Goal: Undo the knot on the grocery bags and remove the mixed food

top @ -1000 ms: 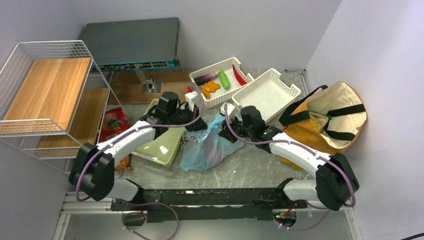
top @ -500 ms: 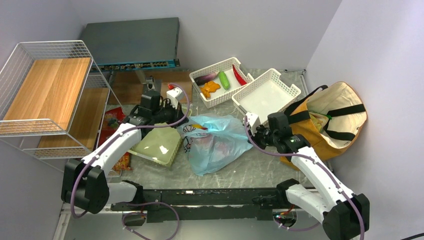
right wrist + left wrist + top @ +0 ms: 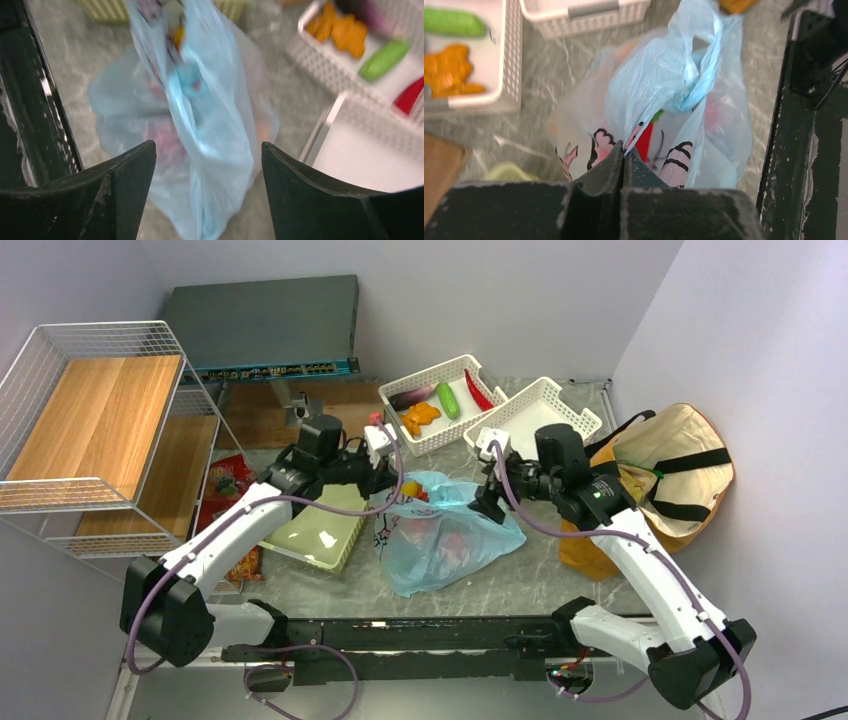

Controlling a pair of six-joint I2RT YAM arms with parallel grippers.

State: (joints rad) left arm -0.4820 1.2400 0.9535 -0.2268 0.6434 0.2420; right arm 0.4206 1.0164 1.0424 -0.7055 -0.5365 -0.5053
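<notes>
One blue bag (image 3: 445,535), one brown tote (image 3: 688,435), left tool (image 3: 624,154) clamped on it, right tool (image 3: 207,150) wide, empty

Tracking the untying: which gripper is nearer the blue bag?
Left. The left gripper is shut on the blue bag's plastic; the right gripper is open beside its right edge.

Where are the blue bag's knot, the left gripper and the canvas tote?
blue bag's knot (image 3: 685,100), left wrist view, the twisted tie of the handles.
left gripper (image 3: 624,150), left wrist view, where its shut fingertips meet.
canvas tote (image 3: 685,425), top external view, its cream lining.
</notes>
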